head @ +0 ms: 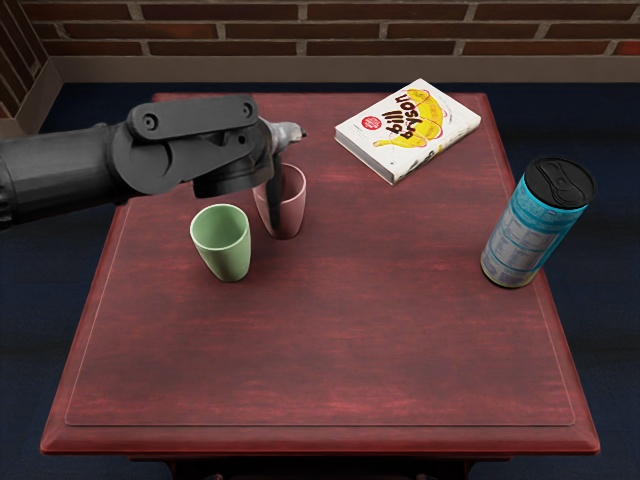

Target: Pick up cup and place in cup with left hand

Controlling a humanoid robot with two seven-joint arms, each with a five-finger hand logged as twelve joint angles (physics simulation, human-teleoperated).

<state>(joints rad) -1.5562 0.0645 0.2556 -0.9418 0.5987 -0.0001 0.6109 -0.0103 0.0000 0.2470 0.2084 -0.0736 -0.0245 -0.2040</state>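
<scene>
Hanging at pink cup, L hand is nr green cup.

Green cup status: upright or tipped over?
Upright. The green cup has its open rim facing up and its narrower base down on the red table.
</scene>
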